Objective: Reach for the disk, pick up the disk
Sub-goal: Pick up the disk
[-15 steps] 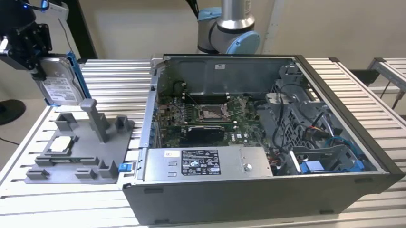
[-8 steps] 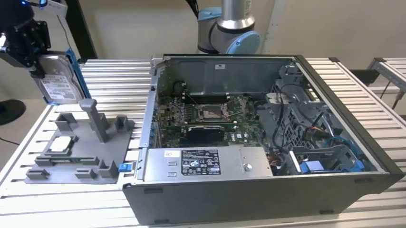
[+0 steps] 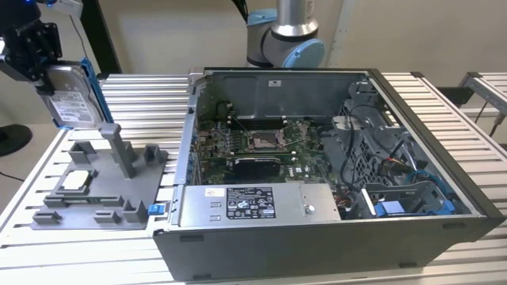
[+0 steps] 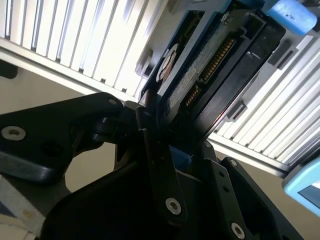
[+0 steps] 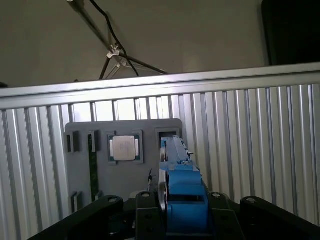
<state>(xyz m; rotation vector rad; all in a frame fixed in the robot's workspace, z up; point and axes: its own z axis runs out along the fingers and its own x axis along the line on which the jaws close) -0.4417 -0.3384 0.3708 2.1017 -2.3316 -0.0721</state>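
Labels are few, and their print is too small to make out. At the exterior view's far left the gripper [image 3: 49, 70] is clamped on the upper end of the disk [image 3: 70, 98], which hangs in the air above the back of a grey fixture [image 3: 119, 193] and appears clear of it. The disk stands on end, its long axis running up and down with a slight lean. Its silver face with a white printed label is turned towards the camera, and the blue bracket [image 3: 95, 92] runs down the edge on the exterior view's right.

In the second wrist view the dark fingers [image 4: 156, 165] press on both flat sides of the disk, whose connector row [image 4: 212, 62] faces the camera. In the first wrist view the disk is seen edge-on, pointing away down towards the fixture.

On the fixture lies a small white-silver chip [image 3: 77, 180] in a square recess, below the disk. Further right stands the open computer case [image 3: 317, 255] on the slatted aluminium table [image 3: 142, 89]. A grey metal box [image 3: 262, 205] at its near edge carries a black label with white print and a small white sticker beside it. Behind it sits the motherboard [image 3: 262, 142].
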